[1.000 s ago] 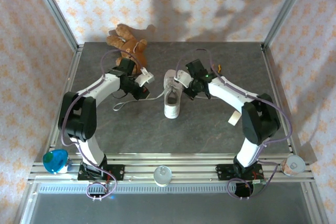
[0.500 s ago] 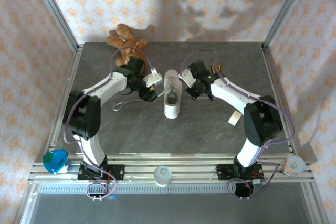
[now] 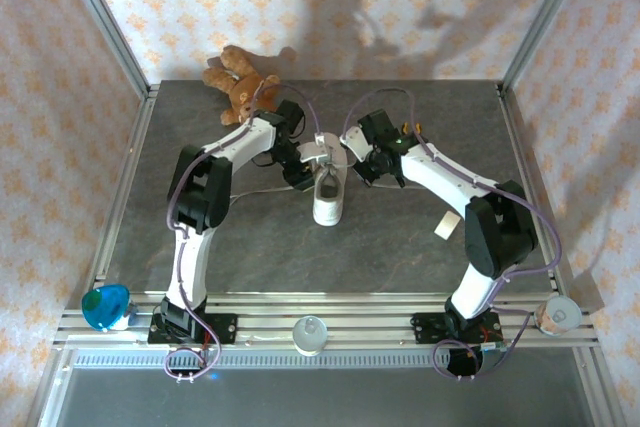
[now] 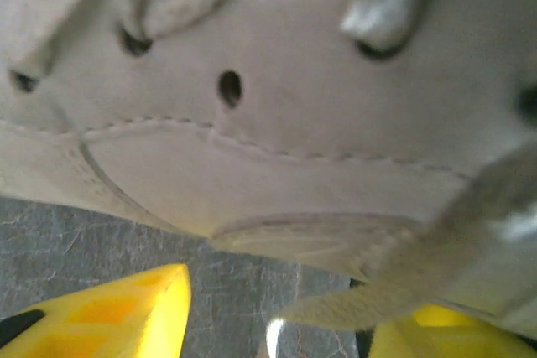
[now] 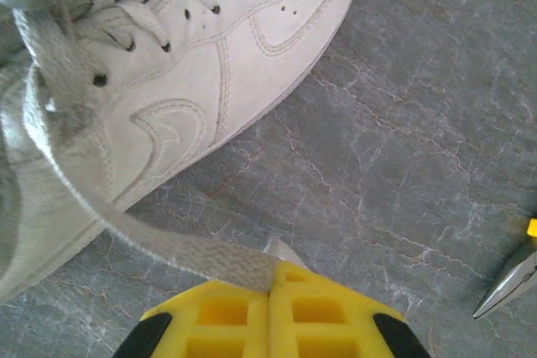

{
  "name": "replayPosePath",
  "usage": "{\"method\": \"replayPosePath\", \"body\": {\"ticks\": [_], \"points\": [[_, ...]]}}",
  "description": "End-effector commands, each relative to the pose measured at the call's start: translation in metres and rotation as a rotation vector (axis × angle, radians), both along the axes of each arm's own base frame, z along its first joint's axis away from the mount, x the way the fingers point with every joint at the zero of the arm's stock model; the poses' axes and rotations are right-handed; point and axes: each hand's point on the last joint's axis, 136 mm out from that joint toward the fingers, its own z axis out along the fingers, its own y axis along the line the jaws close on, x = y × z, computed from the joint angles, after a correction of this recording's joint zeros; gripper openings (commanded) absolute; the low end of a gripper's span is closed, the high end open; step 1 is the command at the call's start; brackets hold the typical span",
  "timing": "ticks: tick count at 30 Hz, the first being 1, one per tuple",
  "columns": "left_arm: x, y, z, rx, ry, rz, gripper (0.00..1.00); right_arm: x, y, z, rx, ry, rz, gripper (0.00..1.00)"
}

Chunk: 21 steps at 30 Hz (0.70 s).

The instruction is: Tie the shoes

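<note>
The white sneaker (image 3: 328, 187) lies mid-table with its toe toward the back. My left gripper (image 3: 304, 164) is pressed close to its left side. In the left wrist view the shoe's side panel (image 4: 277, 148) looms large, and the yellow fingers (image 4: 126, 312) stand apart, so the left gripper (image 4: 277, 320) is open. A lace (image 4: 394, 291) crosses just in front of the right finger. My right gripper (image 3: 358, 154) is at the shoe's right side. It (image 5: 270, 291) is shut on a flat white lace (image 5: 159, 245) that runs in a slack curve up to the lacing (image 5: 99, 80).
A brown teddy bear (image 3: 238, 82) lies at the back left. A loose lace (image 3: 250, 193) trails left of the shoe. Metal pliers tips (image 5: 503, 287) lie right of the right gripper. A beige piece (image 3: 444, 226), a blue object (image 3: 105, 307) and a tape roll (image 3: 558, 315) sit near the front.
My left gripper has swung right from the open table to the shoe's left side. The right gripper has shifted slightly back, still holding its lace.
</note>
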Motion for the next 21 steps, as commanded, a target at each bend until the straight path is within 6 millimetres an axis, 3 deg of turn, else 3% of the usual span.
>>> {"method": "replayPosePath", "body": {"ticks": [1, 3, 4, 8, 13, 18, 21], "points": [[-0.004, -0.011, 0.011, -0.014, 0.035, -0.016, 0.35, -0.001, -0.005, -0.003, 0.002, 0.032, -0.034, 0.0], [-0.003, -0.008, 0.009, 0.002, 0.048, 0.012, 0.05, -0.002, -0.007, -0.005, 0.0, 0.033, -0.044, 0.0], [-0.005, -0.003, 0.007, 0.018, 0.057, 0.03, 0.0, -0.002, -0.009, -0.005, 0.0, 0.033, -0.056, 0.0], [-0.005, 0.03, 0.004, 0.048, 0.039, 0.177, 0.0, -0.003, -0.022, 0.004, 0.015, 0.018, -0.127, 0.0], [-0.004, 0.069, 0.023, -0.03, 0.019, 0.37, 0.0, -0.013, -0.033, 0.009, 0.029, 0.016, -0.165, 0.0], [-0.013, 0.091, 0.031, -0.018, 0.01, 0.469, 0.0, -0.019, -0.043, 0.004, 0.027, 0.058, -0.236, 0.0], [-0.024, 0.099, 0.026, -0.004, 0.034, 0.519, 0.0, -0.021, -0.055, -0.002, 0.02, 0.084, -0.317, 0.0]]}}
